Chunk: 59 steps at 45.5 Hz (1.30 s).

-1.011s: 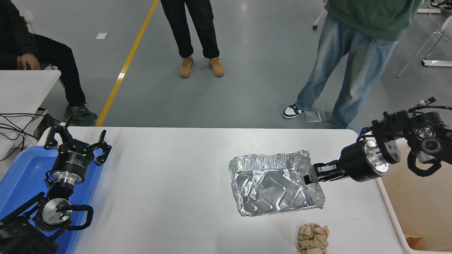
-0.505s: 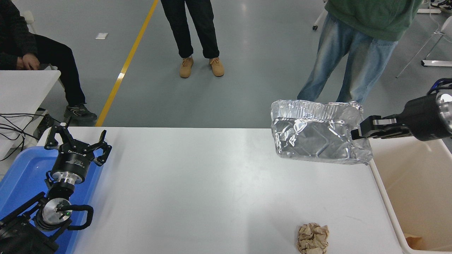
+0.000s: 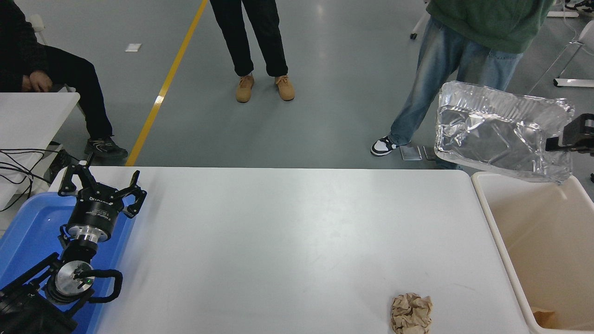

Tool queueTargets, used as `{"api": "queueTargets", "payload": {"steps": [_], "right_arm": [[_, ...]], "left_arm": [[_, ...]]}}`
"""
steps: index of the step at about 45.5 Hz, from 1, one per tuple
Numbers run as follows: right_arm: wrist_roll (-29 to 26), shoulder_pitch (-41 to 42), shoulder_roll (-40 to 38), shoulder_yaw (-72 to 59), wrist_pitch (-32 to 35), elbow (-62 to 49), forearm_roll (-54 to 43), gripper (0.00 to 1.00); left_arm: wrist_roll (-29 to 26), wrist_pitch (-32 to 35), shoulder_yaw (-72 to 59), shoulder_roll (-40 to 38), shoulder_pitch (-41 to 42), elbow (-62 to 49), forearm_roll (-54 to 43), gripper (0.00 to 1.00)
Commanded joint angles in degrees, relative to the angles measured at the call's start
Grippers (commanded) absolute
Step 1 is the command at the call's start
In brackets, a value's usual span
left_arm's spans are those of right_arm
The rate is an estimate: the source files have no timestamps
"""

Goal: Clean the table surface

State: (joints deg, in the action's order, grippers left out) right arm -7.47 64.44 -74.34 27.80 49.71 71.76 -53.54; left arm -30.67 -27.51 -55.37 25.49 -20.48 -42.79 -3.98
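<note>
The worktop (image 3: pixel 287 241) lies flat, white, long axis running left to right, filling the lower frame. A crumpled brown paper ball (image 3: pixel 411 313) sits near its front right edge. Right of the worktop, the right gripper (image 3: pixel 559 143) has its jaws pinched on a foil tray (image 3: pixel 501 132), held tilted in the air above the beige bin (image 3: pixel 547 250). The left gripper (image 3: pixel 103 188) is parked at the worktop's left, over the blue tray (image 3: pixel 28 232), jaws spread wide. Beyond the worktop is grey floor with a yellow line (image 3: pixel 167 83) and people standing.
</note>
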Motion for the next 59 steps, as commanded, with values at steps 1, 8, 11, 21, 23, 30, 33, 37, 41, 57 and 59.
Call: {"api": "queueTargets", "payload": {"steps": [1,8,11,21,23,30,33,37,41,57,59], "right_arm": [[0.26,-2.30,0.25,-1.96,-3.47,-7.68,-0.33,0.00],[1.31,-3.45,1.04,-6.00,-9.19,-9.62,-0.33,0.00],[3.24,-4.06,1.66,-8.11,-11.91,-10.85,-0.33,0.00],[10.45,-7.22,5.26,-13.82,-21.84,-16.21,-0.33,0.00],[11.24,-8.28,6.22,-14.70,-23.77,-17.52,-0.33,0.00],[12.39,-13.37,8.69,-15.76,-28.61,-19.55,-0.07,0.00],[12.83,-15.39,9.74,-15.67,-30.37,-21.13,0.19,0.00],[13.62,-16.98,11.85,-15.67,-31.43,-24.47,0.63,0.00],[13.88,-18.12,14.13,-15.59,-31.96,-27.89,0.63,0.00],[15.02,-23.84,21.95,-15.59,-35.03,-43.71,6.25,0.00],[15.20,-24.01,23.36,-15.76,-35.03,-46.00,6.78,0.00]], "left_arm": [[0.00,0.00,0.00,0.00,0.00,-0.02,0.02,0.99],[0.00,0.00,0.00,0.00,0.00,-0.02,0.02,0.99],[0.00,0.00,0.00,0.00,0.00,-0.02,-0.06,0.99],[0.00,0.00,0.00,0.00,0.00,-0.02,0.02,0.99],[0.00,0.00,0.00,0.00,0.00,-0.02,0.02,0.99],[0.00,0.00,0.00,0.00,0.00,-0.02,0.02,0.99],[0.00,0.00,0.00,0.00,0.00,-0.02,0.02,0.99],[0.00,0.00,0.00,0.00,0.00,-0.02,-0.06,0.99],[0.00,0.00,0.00,0.00,0.00,-0.02,-0.06,0.99],[0.00,0.00,0.00,0.00,0.00,-0.02,-0.06,0.99],[0.00,0.00,0.00,0.00,0.00,-0.02,0.02,0.99]]}}
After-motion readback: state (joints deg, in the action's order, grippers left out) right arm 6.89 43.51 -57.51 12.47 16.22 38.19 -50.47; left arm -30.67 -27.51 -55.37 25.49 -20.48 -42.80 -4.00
